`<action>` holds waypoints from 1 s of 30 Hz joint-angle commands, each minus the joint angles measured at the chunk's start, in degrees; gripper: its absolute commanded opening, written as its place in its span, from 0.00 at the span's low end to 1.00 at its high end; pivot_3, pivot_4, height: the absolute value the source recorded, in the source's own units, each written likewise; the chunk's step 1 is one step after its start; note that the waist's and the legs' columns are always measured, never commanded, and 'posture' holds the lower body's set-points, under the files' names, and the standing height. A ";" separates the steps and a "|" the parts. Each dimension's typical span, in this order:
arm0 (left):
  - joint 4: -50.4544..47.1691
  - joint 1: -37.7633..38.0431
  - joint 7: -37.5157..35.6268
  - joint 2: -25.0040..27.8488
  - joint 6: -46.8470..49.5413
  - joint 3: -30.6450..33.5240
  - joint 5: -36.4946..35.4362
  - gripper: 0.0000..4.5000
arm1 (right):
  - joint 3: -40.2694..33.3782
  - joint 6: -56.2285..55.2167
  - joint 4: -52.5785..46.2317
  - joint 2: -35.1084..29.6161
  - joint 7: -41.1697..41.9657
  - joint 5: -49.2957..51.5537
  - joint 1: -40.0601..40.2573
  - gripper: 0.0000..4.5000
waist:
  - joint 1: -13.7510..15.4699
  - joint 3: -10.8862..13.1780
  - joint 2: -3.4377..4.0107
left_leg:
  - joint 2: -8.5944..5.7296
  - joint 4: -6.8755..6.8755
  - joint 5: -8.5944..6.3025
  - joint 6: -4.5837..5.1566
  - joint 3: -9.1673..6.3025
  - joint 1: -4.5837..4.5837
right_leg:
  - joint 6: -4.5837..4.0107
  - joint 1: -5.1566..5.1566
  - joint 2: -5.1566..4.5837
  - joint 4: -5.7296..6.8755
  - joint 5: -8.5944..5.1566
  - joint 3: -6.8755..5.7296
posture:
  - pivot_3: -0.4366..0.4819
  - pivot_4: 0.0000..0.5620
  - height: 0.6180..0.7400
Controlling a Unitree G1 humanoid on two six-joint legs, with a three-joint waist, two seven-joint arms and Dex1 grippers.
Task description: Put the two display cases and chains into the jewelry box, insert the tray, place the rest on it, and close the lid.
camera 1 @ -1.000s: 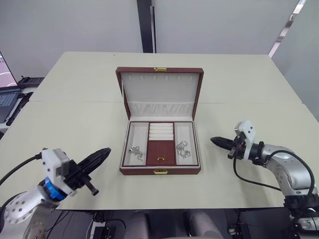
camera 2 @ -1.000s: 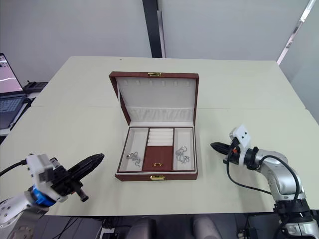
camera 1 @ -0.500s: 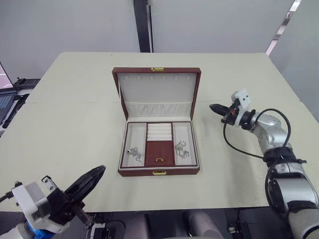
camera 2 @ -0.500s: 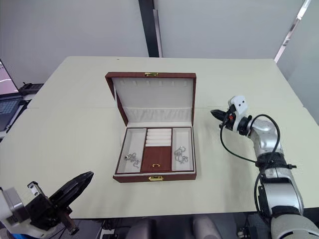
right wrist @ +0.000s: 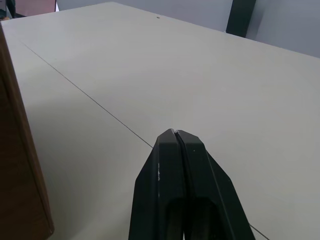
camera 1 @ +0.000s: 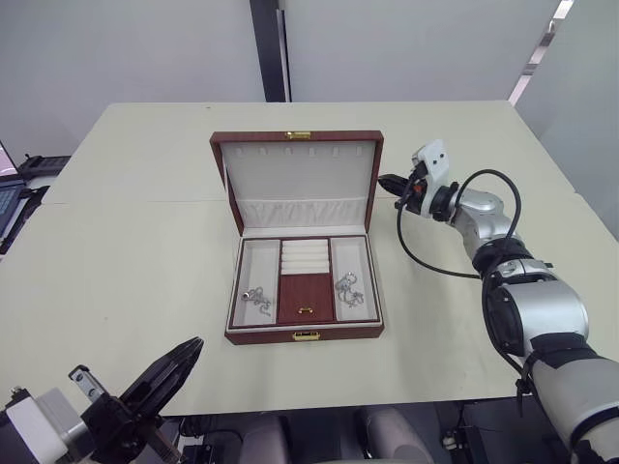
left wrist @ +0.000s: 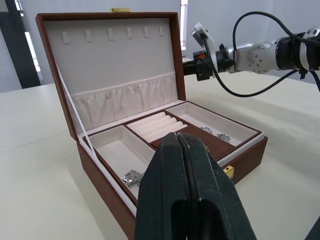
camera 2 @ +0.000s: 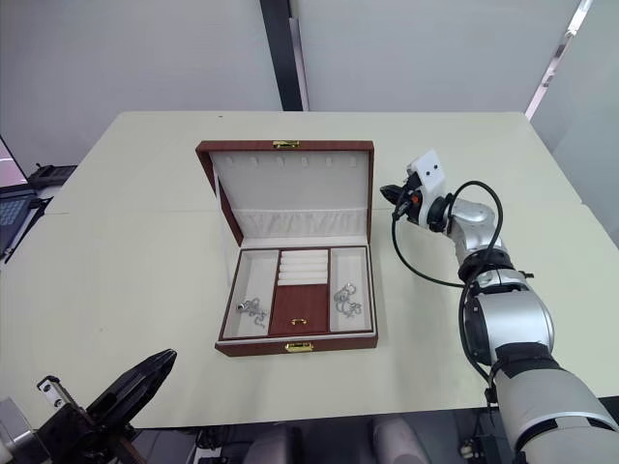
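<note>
The jewelry box [camera 1: 305,334] stands open mid-table, its lid [camera 1: 300,179] upright at the back. The tray [camera 1: 306,299] sits inside it, with small silver jewelry pieces in its left compartment [camera 1: 255,296] and its right one [camera 1: 347,286]. The display cases are out of view. My right gripper [camera 1: 384,180] is shut and empty, pointing behind the lid from just beside its right edge, slightly apart from it. My left gripper [camera 1: 191,348] is shut and empty, at the table's near edge, left of the box; the left wrist view looks past its tips [left wrist: 179,137] into the box.
The cream table [camera 1: 145,242] has a seam running across it behind the box. A laptop [camera 2: 10,208] sits off the table's far left. A black cable [camera 1: 426,261] loops from my right wrist over the table right of the box.
My right gripper has swung from beside the box's front right corner back to the lid's right edge. My left gripper has pulled back toward the table's near edge. The camera has shifted a little.
</note>
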 commanded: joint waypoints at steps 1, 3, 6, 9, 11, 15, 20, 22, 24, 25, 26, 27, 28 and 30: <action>-2.32 0.57 1.08 -0.40 -1.65 -1.25 0.03 0.00 | -3.21 -0.56 -0.30 0.43 1.15 1.88 -3.03 0.01 | -0.02 0.00 0.01 | 0.00 0.00 0.00 0.00 0.00 0.00 | 0.00 0.00 0.00 0.00 0.00 0.00 | 0.48 0.27 1.00; -3.16 0.60 1.99 -0.11 -1.33 -1.62 -0.12 0.00 | -4.57 0.33 -0.47 1.24 3.36 3.06 -3.70 0.01 | -0.13 0.01 0.01 | 0.00 0.00 0.00 0.00 0.00 0.00 | 0.00 0.00 0.00 0.00 0.00 0.00 | 0.48 0.27 1.00; -4.59 0.28 3.66 0.73 -0.60 -2.01 0.06 0.00 | -5.69 1.29 -0.85 2.00 6.14 3.83 -4.19 0.01 | -0.43 0.01 0.01 | 0.01 -0.01 0.00 0.00 -0.01 0.00 | 0.00 0.00 0.01 0.01 0.00 -0.01 | 0.48 0.27 1.00; -6.92 -0.22 6.66 1.81 1.13 -2.23 0.00 0.00 | -6.02 2.61 -1.78 2.66 10.63 4.31 -4.33 0.01 | -0.42 0.01 0.02 | 0.01 0.00 0.00 0.00 -0.04 0.00 | 0.00 0.00 0.01 0.01 0.00 -0.03 | 0.48 0.27 1.00; -7.81 -0.16 7.99 2.42 1.74 -2.33 0.07 0.00 | -6.24 4.44 -2.80 2.92 15.03 5.02 -4.25 0.01 | -0.47 0.02 0.03 | 0.01 0.00 0.00 0.00 -0.03 0.00 | 0.00 0.00 0.01 0.02 0.00 -0.03 | 0.48 0.27 1.00; -8.72 -0.20 9.69 3.63 3.00 -2.57 -0.19 0.00 | -4.76 12.30 -5.76 2.21 27.66 6.38 -3.23 0.01 | -0.47 0.06 0.11 | 0.01 -0.01 0.00 0.00 -0.04 0.00 | 0.00 0.00 0.01 0.02 0.00 -0.04 | 0.48 0.27 1.00; -8.60 -1.13 11.42 4.84 4.37 -2.97 -0.34 0.00 | -1.96 17.55 -12.66 0.93 36.46 6.17 0.13 0.01 | -0.57 0.08 0.13 | 0.03 -0.03 0.00 0.00 -0.07 0.02 | -0.01 0.00 0.02 0.04 -0.01 -0.08 | 0.48 0.27 1.00; -8.53 -1.54 11.94 5.16 4.87 -3.17 -0.46 0.00 | -0.70 18.63 -15.65 0.43 38.10 5.78 1.89 0.01 | -0.58 0.08 0.13 | 0.02 -0.02 0.00 0.00 -0.08 0.02 | -0.01 0.02 0.01 0.04 -0.01 -0.09 | 0.48 0.27 1.00; -8.48 -1.70 12.55 5.40 5.51 -3.30 -0.85 0.00 | 0.37 18.88 -17.62 -0.09 38.29 5.18 3.41 0.01 | -0.58 0.08 0.14 | 0.02 -0.01 0.00 0.00 -0.07 0.02 | -0.01 0.02 0.01 0.04 -0.01 -0.08 | 0.48 0.27 1.00; -8.45 -1.61 12.85 5.50 5.89 -3.31 -1.00 0.00 | 0.80 18.91 -18.24 -0.35 38.18 4.94 3.98 0.01 | -0.58 0.08 0.14 | 0.01 -0.01 0.00 0.00 -0.06 0.02 | -0.01 0.02 0.01 0.04 -0.01 -0.07 | 0.48 0.27 1.00; -8.38 -1.08 13.56 5.77 7.03 -3.16 -1.45 0.00 | 1.19 18.62 -18.57 -0.63 37.86 4.60 4.53 0.01 | -0.58 0.08 0.14 | 0.01 -0.01 0.00 0.00 -0.07 0.02 | -0.01 0.02 0.01 0.04 -0.01 -0.07 | 0.48 0.27 1.00; -8.26 -0.92 14.06 5.73 7.54 -3.00 -1.91 0.00 | 1.36 18.08 -18.63 -0.83 37.07 4.34 4.91 0.01 | -0.59 0.08 0.14 | 0.01 -0.01 0.00 0.00 -0.07 0.02 | -0.01 0.02 0.01 0.04 -0.01 -0.07 | 0.48 0.27 1.00; -8.03 -0.73 14.29 5.85 8.00 -2.69 -2.06 0.00 | 1.38 17.39 -18.42 -1.00 35.97 4.17 5.16 0.01 | -0.59 0.08 0.14 | 0.01 -0.01 0.00 0.00 -0.08 0.02 | -0.01 0.02 0.01 0.04 -0.01 -0.07 | 0.48 0.27 1.00; -7.56 -0.50 14.78 6.44 9.20 -1.93 -2.73 0.00 | 1.22 16.38 -18.42 -1.30 34.21 4.25 5.67 0.01 | -0.60 0.08 0.14 | 0.01 -0.01 0.00 0.00 -0.08 0.02 | -0.01 0.02 0.01 0.04 -0.01 -0.08 | 0.48 0.27 1.00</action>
